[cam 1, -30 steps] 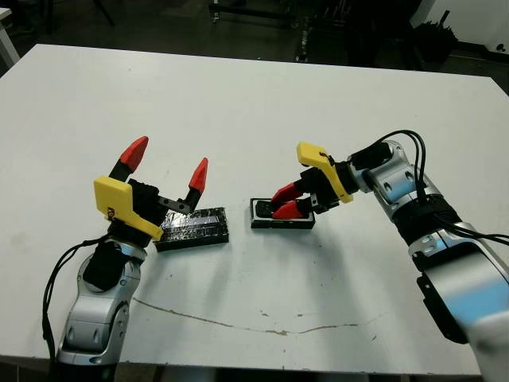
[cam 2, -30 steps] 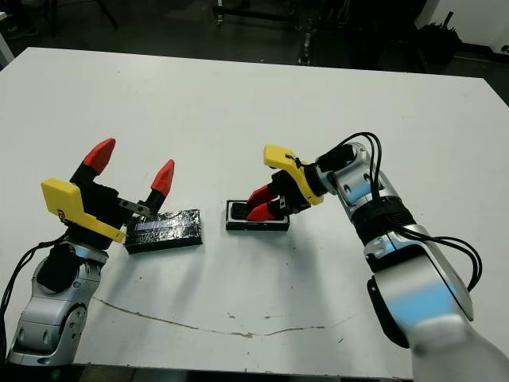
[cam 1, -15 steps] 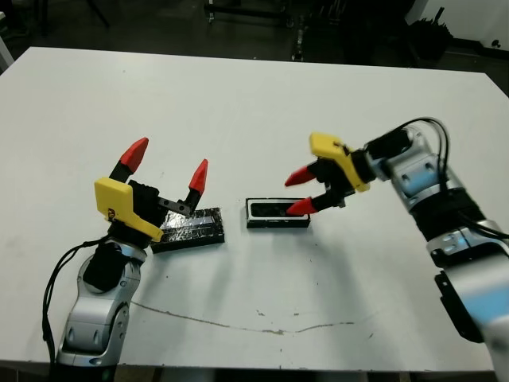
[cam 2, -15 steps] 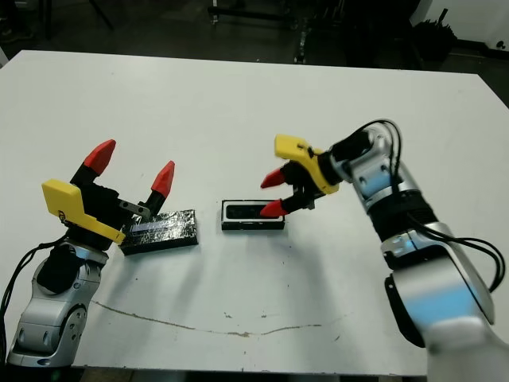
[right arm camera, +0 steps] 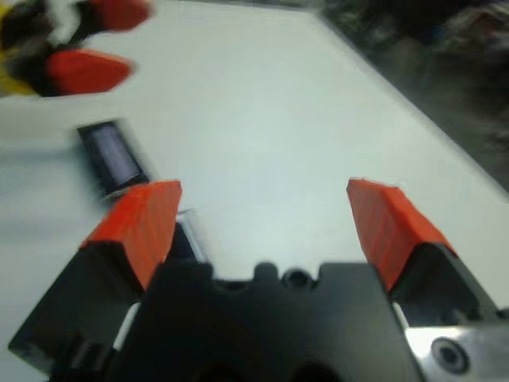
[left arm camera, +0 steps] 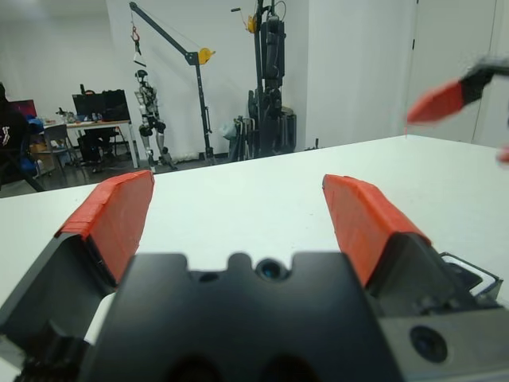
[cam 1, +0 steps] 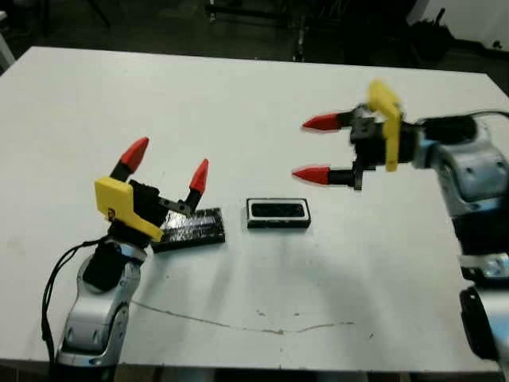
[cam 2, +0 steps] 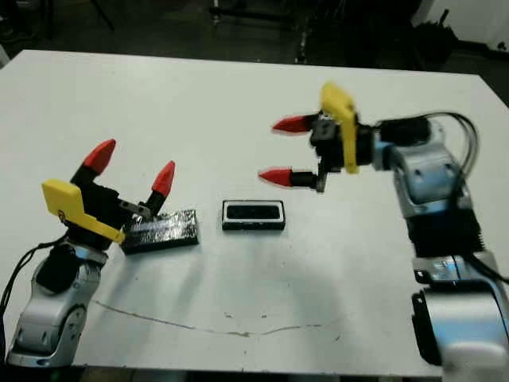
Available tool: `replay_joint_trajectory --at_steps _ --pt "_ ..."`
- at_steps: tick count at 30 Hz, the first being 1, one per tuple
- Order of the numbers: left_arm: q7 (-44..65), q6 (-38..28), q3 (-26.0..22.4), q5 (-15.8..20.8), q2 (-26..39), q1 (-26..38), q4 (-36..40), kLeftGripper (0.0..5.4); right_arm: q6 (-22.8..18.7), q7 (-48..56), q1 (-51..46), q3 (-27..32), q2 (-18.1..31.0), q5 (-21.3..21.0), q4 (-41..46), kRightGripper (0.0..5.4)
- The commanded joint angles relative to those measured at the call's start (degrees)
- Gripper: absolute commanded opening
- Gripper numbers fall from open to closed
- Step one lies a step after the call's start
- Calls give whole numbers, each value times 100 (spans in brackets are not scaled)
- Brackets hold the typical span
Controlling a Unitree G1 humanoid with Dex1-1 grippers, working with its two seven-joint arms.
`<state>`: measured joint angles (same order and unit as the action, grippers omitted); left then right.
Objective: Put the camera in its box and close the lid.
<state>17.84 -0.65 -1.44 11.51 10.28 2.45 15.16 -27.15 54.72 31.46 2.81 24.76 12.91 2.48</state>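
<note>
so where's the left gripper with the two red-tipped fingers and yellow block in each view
Left eye view: the left gripper is lower left, open, above the white table.
Right eye view: lower left again, nearer the edge.
Left wrist view: its own two fingers rise from the bottom edge.
Right wrist view: top left corner, seen from across the table.
Shared landmark: the white table.

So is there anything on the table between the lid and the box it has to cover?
Nothing visible does. The lid lies to the left of the box with only bare table in the gap. The left gripper hovers open over the lid, and the right gripper is open, raised above the table.
</note>
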Motion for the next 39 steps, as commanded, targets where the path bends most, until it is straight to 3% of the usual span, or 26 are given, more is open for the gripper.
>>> replay_joint_trajectory --at_steps 1,5,9,16,26,33,39 --pt "684 267 -174 404 549 173 -131 540 179 -1062 -1168 483 -397 101 952 480" --pt "1534 592 -298 651 1349 469 -207 540 543 -2086 -2520 904 -946 211 1887 421" --pt "2401 746 -242 567 2222 927 -381 540 1172 -2772 -3802 1193 -1486 294 2463 363" --pt "3469 1038 105 572 2939 1569 -816 540 1758 -3306 -4575 1234 -1778 369 2489 255" --pt "5568 589 699 642 2860 2750 -2962 540 1879 -3643 -4572 1162 -1682 375 2529 104" --pt "6231 195 816 628 2418 2994 -4048 540 1992 -3814 -4566 1104 -1648 238 2504 1" --pt "6184 352 833 607 2273 2778 -4152 540 1953 -3865 -4574 1066 -1643 273 2533 1"
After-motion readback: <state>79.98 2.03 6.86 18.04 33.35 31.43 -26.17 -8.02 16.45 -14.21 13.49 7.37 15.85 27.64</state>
